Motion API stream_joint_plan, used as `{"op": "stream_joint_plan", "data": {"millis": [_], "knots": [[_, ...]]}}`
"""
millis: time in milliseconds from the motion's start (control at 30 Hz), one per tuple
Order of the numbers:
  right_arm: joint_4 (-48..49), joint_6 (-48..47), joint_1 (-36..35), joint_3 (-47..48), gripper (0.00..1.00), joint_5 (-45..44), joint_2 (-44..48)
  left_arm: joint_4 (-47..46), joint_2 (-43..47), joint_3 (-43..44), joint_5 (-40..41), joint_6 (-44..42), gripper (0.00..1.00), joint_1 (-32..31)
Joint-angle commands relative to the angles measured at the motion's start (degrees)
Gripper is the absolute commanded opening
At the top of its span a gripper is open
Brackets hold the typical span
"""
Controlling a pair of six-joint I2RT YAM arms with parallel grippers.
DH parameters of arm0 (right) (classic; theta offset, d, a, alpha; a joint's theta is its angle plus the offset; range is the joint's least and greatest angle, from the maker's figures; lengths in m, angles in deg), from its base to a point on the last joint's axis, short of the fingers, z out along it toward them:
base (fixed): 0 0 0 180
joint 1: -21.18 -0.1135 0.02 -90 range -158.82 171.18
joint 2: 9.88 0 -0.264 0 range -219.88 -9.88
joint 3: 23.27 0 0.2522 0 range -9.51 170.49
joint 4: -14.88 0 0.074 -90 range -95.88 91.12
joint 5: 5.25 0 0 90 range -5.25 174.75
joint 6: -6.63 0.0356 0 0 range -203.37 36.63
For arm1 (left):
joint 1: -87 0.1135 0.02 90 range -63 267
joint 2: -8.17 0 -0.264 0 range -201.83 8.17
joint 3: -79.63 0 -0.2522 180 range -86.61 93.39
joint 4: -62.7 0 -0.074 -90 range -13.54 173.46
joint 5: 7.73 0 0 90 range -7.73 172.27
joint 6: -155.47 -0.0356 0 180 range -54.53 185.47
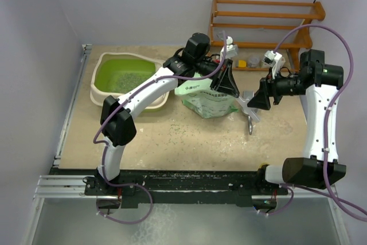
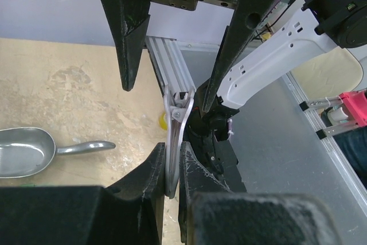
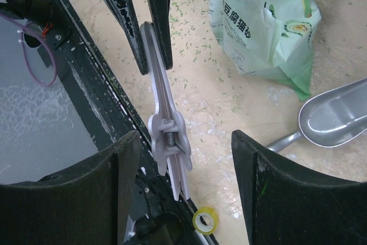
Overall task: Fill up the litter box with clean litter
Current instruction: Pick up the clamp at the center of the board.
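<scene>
The cream litter box [image 1: 97, 87] sits at the back left, with green litter [image 1: 127, 78] spread over its lime-green floor. Stray pellets [image 3: 195, 44] lie scattered on the table. My left gripper [image 2: 171, 152] is shut on one end of a pale grey spring clip [image 2: 174, 130], held in the air to the right of the pale green printed bag [image 1: 207, 100]. My right gripper [image 3: 183, 137] stands open on either side of the clip's other end [image 3: 169, 136], with its fingers [image 3: 123, 164] clear of it.
A metal scoop [image 3: 332, 120] lies on the table right of the bag [image 3: 258, 27]. A yellow tape roll [image 3: 205, 220] rests by the black front rail [image 3: 86, 84]. A wooden rack [image 1: 264, 21] stands against the back wall.
</scene>
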Motion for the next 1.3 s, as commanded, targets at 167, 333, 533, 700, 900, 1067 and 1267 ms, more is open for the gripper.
{"op": "stream_joint_plan", "data": {"millis": [167,333,533,700,900,1067,1267], "knots": [[-0.6,-0.6,-0.9,-0.3,0.67,2.0,0.2,-2.1,1.6,2.9,0.1,0.3,0.03,-0.2],[-0.6,-0.6,-0.9,0.6,0.67,2.0,-0.8,-2.0,1.4,2.9,0.1,0.3,0.03,-0.3],[-0.6,-0.6,-0.9,1.8,0.67,2.0,-1.5,-0.9,1.3,3.0,0.6,-0.6,0.03,-0.3],[-0.6,-0.6,-0.9,5.4,0.67,2.0,-2.7,6.1,-0.4,6.3,4.5,-5.7,0.03,-0.2],[-0.6,-0.6,-0.9,8.9,0.67,2.0,-1.4,9.5,-0.7,8.6,9.6,-8.5,0.03,0.4],[-0.6,-0.6,-0.9,8.3,0.67,2.0,1.0,10.1,-1.5,11.5,11.1,-8.2,0.03,1.7],[28.5,23.6,-0.7,13.4,0.00,-19.9,-3.7,8.2,-1.2,13.5,9.6,-5.9,0.03,3.4]]}}
